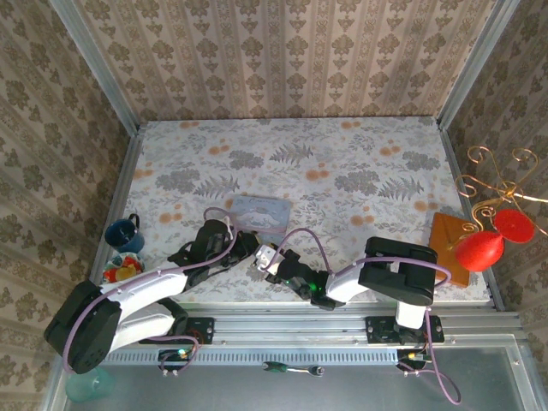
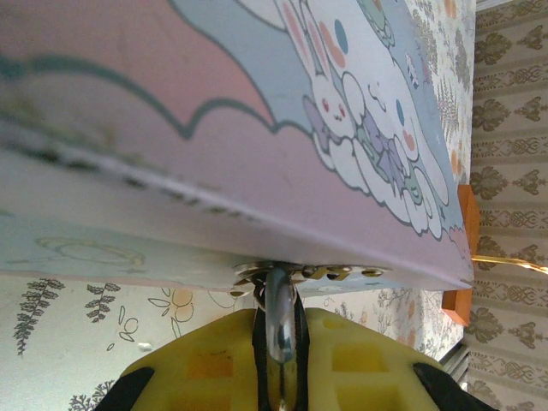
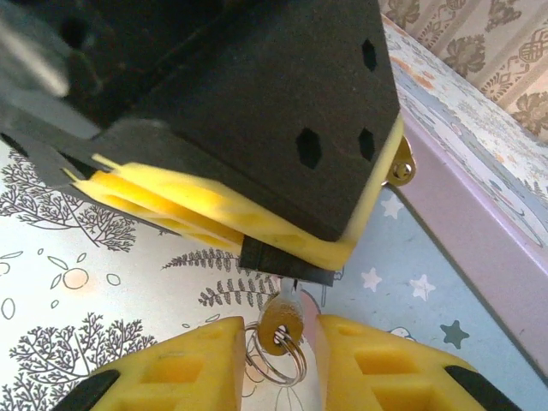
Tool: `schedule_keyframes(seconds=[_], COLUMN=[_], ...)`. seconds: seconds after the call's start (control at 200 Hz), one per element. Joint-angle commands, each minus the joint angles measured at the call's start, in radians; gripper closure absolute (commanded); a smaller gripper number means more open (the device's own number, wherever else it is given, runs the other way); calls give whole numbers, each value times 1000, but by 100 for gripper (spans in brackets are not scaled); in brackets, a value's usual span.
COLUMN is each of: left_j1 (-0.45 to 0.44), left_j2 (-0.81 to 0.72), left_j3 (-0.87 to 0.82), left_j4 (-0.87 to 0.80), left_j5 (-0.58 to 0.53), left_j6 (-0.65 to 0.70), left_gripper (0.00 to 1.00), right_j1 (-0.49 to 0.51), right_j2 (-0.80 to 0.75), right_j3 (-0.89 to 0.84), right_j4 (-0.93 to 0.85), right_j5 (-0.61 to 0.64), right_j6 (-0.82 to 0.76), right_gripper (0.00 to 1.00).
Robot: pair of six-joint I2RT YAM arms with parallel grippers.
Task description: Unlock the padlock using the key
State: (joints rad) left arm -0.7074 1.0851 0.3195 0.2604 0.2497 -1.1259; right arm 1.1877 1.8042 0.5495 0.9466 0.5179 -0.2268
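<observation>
A blue mug (image 1: 124, 233) sits at the left edge of the floral table (image 1: 360, 154). My left gripper (image 1: 242, 248) reaches to the near middle of the table. Its yellow fingers (image 2: 231, 342) are clenched on the padlock (image 3: 287, 261), a small black block poking out below the pads. A key (image 3: 280, 318) sticks out of the padlock's lower end, with a wire ring (image 3: 276, 364) hanging from its head. Just to the right, my right gripper (image 1: 272, 259) comes up to it. Its fingers (image 3: 385, 364) stand parted on either side of the key's head, with a slim gap on each side, grasping nothing. A pastel tin (image 1: 261, 211) lies just behind both grippers. At the far right edge lies an orange box (image 1: 452, 244), beside red ornaments (image 1: 478, 250) on a gold wire stand.
</observation>
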Motion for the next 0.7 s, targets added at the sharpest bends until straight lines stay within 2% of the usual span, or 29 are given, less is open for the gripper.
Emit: schedule_keyframes(seconds=[0.0,0.135,0.34,0.695], left_j1=[-9,-10,-12,-13], left_j2=[-19,-13,14,20], left_j3=[36,39,42,35], left_j4=[17,19,29,27], left_j5=[-9,-12,-10,-16], left_j6=[3,6,5,5], left_gripper=[92,92,92,92], right_j1=[-12,-26,-30,-30], right_j2=[11,-8,-33,-21], right_j3=[1,13,21,51], right_j4=[40,-7,-29,-63], right_j5=[38,44,2,-7], right_j6=[42,111,208,288], right_gripper=[73,82,83,83])
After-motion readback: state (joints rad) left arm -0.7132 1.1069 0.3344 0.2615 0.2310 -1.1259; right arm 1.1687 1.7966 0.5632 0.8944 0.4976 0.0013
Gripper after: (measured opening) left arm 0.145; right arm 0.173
